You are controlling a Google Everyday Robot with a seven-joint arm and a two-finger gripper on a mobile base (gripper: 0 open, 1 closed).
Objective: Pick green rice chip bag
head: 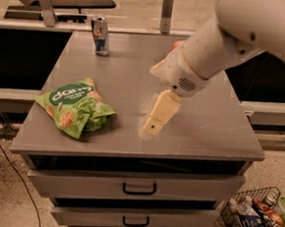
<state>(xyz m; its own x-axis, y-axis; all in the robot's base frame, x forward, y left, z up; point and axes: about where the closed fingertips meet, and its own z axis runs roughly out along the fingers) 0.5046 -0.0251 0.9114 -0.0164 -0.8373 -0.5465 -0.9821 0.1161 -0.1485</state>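
The green rice chip bag (74, 107) lies crumpled on the left front part of the grey cabinet top (136, 65), with its dark green oval and white lettering facing up. My gripper (157, 117) hangs on the white arm (222, 40) over the middle front of the top. It points down and to the left, with its tip well above the surface. It is to the right of the bag, about a bag's width away, and holds nothing.
A blue and silver drink can (100, 35) stands at the back left. A red round fruit (178, 43) shows only as a sliver behind the arm. The cabinet has drawers (139, 188) below. A wire basket (257, 220) of items stands on the floor at the right.
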